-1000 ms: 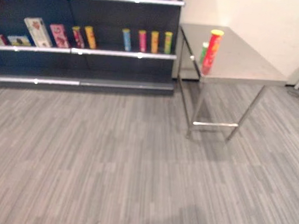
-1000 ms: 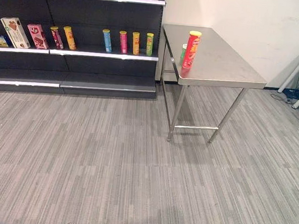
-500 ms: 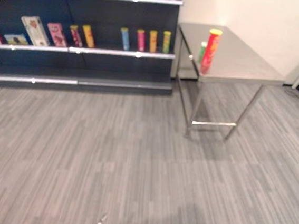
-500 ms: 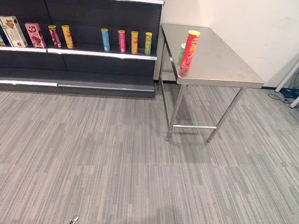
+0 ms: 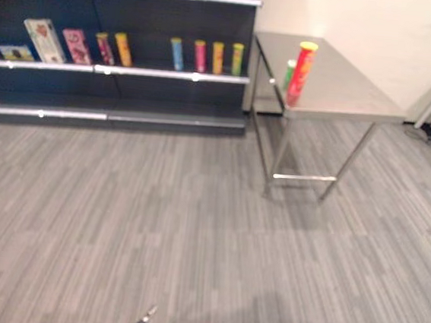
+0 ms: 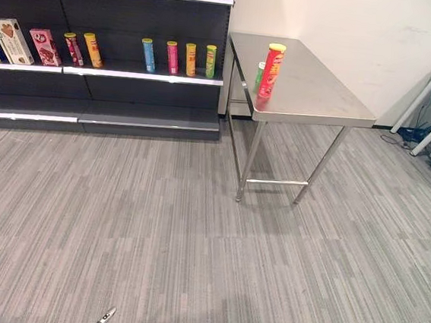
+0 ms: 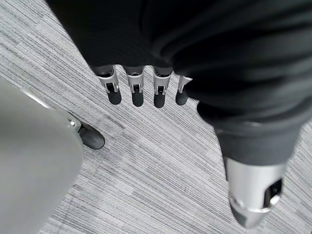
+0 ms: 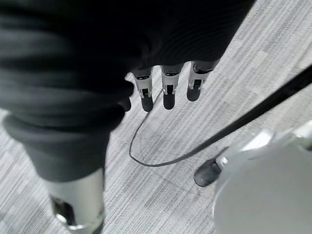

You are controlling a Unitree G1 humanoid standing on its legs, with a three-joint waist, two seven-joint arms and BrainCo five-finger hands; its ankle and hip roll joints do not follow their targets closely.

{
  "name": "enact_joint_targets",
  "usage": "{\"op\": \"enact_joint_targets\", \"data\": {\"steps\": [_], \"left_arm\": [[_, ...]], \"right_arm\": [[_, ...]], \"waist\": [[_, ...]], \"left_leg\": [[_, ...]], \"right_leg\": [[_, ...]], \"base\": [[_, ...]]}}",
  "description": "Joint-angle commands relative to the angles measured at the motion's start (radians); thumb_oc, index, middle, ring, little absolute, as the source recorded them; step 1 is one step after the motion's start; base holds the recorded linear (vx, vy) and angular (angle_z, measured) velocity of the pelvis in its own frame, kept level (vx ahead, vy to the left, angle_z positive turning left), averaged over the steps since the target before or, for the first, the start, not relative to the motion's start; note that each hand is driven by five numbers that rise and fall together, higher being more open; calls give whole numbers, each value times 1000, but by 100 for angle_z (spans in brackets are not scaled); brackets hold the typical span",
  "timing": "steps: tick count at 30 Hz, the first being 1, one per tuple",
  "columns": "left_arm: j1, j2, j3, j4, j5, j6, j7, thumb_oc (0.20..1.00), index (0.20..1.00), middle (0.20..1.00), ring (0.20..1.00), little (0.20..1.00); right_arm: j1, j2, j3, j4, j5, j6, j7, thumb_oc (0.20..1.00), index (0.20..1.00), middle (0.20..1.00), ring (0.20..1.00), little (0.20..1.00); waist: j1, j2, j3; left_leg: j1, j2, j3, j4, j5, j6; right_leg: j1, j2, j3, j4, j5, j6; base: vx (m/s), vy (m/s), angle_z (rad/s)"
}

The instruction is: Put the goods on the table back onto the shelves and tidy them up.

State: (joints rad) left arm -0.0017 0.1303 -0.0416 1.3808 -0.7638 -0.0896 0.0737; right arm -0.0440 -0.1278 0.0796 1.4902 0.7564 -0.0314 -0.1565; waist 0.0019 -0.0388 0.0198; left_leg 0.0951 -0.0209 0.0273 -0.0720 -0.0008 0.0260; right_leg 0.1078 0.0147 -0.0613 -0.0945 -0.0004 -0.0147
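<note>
a red can (image 6: 269, 70) stood upright on the tabletop (image 6: 313, 95), in front of a green can (image 6: 260, 73). the left hand (image 7: 141, 90) and right hand (image 8: 165, 92) hung over the floor, fingers straight and empty.

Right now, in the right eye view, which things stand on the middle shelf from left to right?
Tilted white box → pink box → dark red can → orange can → blue can → pink can → orange-yellow can → yellow-green can.

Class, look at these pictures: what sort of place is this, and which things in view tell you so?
Probably a mock shop or retail test room: dark shelving with rows of colourful snack cans and boxes, a bare steel table holding a tall red can, and grey carpet flooring.
</note>
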Motion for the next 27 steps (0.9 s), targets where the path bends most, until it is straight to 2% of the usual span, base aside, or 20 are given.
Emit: {"op": "enact_joint_targets", "data": {"steps": [1,6,9,10,11,12,14,16,17,18,19,20,21,22,23,24,25,26,27], "left_arm": [[-51,-16,-13,61,44,-10,-16,1000,1000,1000,1000,1000],[-43,-7,-18,61,56,-2,-28,1000,1000,1000,1000,1000],[-44,10,-7,56,41,0,-30,1000,1000,1000,1000,1000],[-56,22,-6,48,26,-2,-32,1000,1000,1000,1000,1000],[-63,25,-4,40,14,-4,-32,1000,1000,1000,1000,1000],[-72,22,-10,30,1,-7,-36,1000,1000,1000,1000,1000],[-93,14,-8,3,-42,-6,-35,1000,1000,1000,1000,1000],[-95,23,18,2,-82,-11,-39,1000,1000,1000,1000,1000],[-96,23,18,3,-83,-11,-40,1000,1000,1000,1000,1000],[-85,27,48,-3,-134,-17,-50,1000,1000,1000,1000,1000],[-77,31,59,-4,-148,-17,-53,1000,1000,1000,1000,1000],[-77,31,59,-4,-148,-17,-53,1000,1000,1000,1000,1000],[-70,35,70,0,-161,-17,-55,1000,1000,1000,1000,1000],[-55,36,86,9,-187,-15,-58,1000,1000,1000,1000,1000],[-55,36,85,10,-188,-15,-58,1000,1000,1000,1000,1000],[-52,35,100,26,-208,-12,-56,1000,1000,1000,1000,1000],[-55,39,108,36,-215,-12,-54,1000,1000,1000,1000,1000],[-56,40,108,37,-215,-12,-54,1000,1000,1000,1000,1000],[-60,38,115,37,-236,-16,-53,1000,1000,1000,1000,1000]], "right_arm": [[-54,11,43,44,-45,-1,8,1000,1000,1000,1000,1000],[-54,1,50,31,-59,-2,12,1000,1000,1000,1000,1000],[-68,-10,55,15,-49,-6,14,1000,1000,1000,1000,1000],[-85,-21,61,-1,-49,-15,15,1000,1000,1000,1000,1000],[-91,-25,62,-9,-49,-18,15,1000,1000,1000,1000,1000],[-100,-29,62,-14,-51,-20,11,1000,1000,1000,1000,1000],[-112,-36,71,-20,-61,-15,12,1000,1000,1000,1000,1000],[-114,-47,65,-7,-59,-7,16,1000,1000,1000,1000,1000],[-115,-47,65,-6,-59,-7,16,1000,1000,1000,1000,1000],[-109,-56,43,5,-47,0,17,1000,1000,1000,1000,1000],[-103,-58,36,5,-47,0,19,1000,1000,1000,1000,1000],[-103,-58,37,5,-47,0,19,1000,1000,1000,1000,1000],[-96,-62,30,6,-48,-1,19,1000,1000,1000,1000,1000],[-90,-74,10,13,-36,-2,16,1000,1000,1000,1000,1000],[-90,-74,10,13,-36,-2,16,1000,1000,1000,1000,1000],[-91,-84,-6,28,-33,0,6,1000,1000,1000,1000,1000],[-89,-83,-10,37,-39,4,6,1000,1000,1000,1000,1000],[-89,-83,-10,37,-40,4,7,1000,1000,1000,1000,1000],[-82,-81,-15,38,-50,4,2,1000,1000,1000,1000,1000]], "waist": [[-18,-7,-34],[-17,-9,-28],[-11,-15,-4],[-5,-27,37],[-1,-33,58],[6,-40,86],[24,-45,127],[35,-48,135],[35,-46,135],[56,-50,132],[68,-50,129],[70,-53,131],[82,-44,133],[108,-19,137],[109,-22,140],[132,-10,143],[145,-11,141],[145,-14,142],[155,-9,124]], "left_leg": [[27,44,-97,-15,-65,-52],[30,50,-102,-15,-69,-53],[21,67,-103,11,-71,-53],[-66,56,-90,176,-114,-60],[-118,44,-86,266,-126,-63],[-188,32,-89,400,-107,-63],[-329,20,-110,639,-23,-56],[-422,34,-106,705,13,-49],[-425,34,-107,709,11,-50],[-483,61,-89,612,19,-56],[-478,72,-89,539,24,-62],[-471,70,-86,533,26,-61],[-490,88,-95,456,61,-75],[-494,124,-110,227,136,-100],[-483,122,-107,213,143,-100],[-536,136,-113,85,160,-115],[-550,143,-122,24,173,-121],[-543,141,-120,16,176,-121],[-565,147,-117,-12,186,-131]], "right_leg": [[-20,-52,7,7,12,64],[-17,-48,7,7,9,60],[-38,-43,8,47,-8,50],[-66,-48,13,93,-27,37],[-72,-50,17,108,-35,29],[-75,-55,18,126,-36,20],[-67,-39,23,145,-57,-5],[-53,-35,17,146,-75,-14],[-54,-34,17,147,-76,-14],[-22,-38,12,133,-91,-7],[-7,-41,14,128,-99,-2],[-4,-44,16,127,-99,-2],[9,-42,15,123,-114,2],[51,-40,14,121,-154,14],[54,-43,15,122,-156,14],[91,-56,18,121,-185,24],[123,-69,29,120,-205,33],[125,-73,29,120,-207,33],[166,-90,48,125,-225,49]], "base": [[22,-34,0],[5,-22,0],[-83,-64,1],[-174,-63,1],[-231,-93,6],[-127,-92,-3],[-22,-85,-14],[87,-23,-20],[233,46,-15],[285,90,-4],[288,86,3],[211,106,9],[368,228,7],[369,225,14],[505,309,17],[422,253,9],[425,255,-9],[522,334,-20],[343,223,-22]]}}
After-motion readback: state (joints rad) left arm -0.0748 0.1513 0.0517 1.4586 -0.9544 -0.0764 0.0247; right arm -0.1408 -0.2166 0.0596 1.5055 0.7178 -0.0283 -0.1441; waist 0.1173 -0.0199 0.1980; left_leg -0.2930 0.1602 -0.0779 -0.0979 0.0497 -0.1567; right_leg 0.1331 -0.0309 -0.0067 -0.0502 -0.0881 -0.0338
